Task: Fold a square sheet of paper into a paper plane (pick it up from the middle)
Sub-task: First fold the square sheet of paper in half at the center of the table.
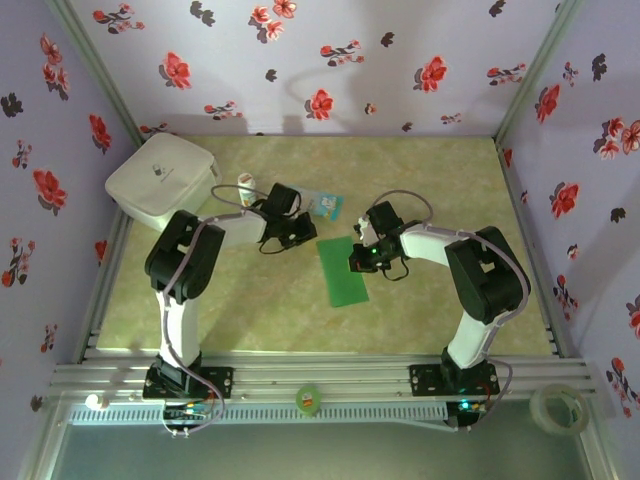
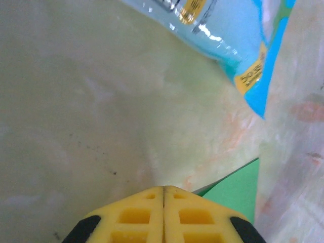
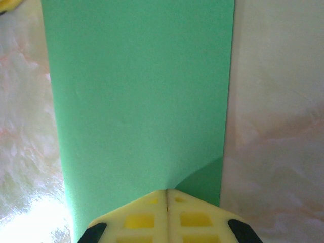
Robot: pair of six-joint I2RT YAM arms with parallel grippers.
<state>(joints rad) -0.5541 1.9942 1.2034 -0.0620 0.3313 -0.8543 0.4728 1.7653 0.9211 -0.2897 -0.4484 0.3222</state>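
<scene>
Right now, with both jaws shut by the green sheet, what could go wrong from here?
1. The right jaws are shut with their tips at the edge of the green paper, which lies flat. Sliding from here could skew or wrinkle it.
2. The left jaws, also shut, sit just off a corner of the paper with the blue-and-white packet close ahead. Pushing forward could shove the packet or catch that corner.

We see a white box [image 1: 162, 178] on the counter [image 1: 430, 180]; just right of it a small white bottle [image 1: 247, 184], farther right a blue-and-white packet [image 1: 326, 205].
</scene>
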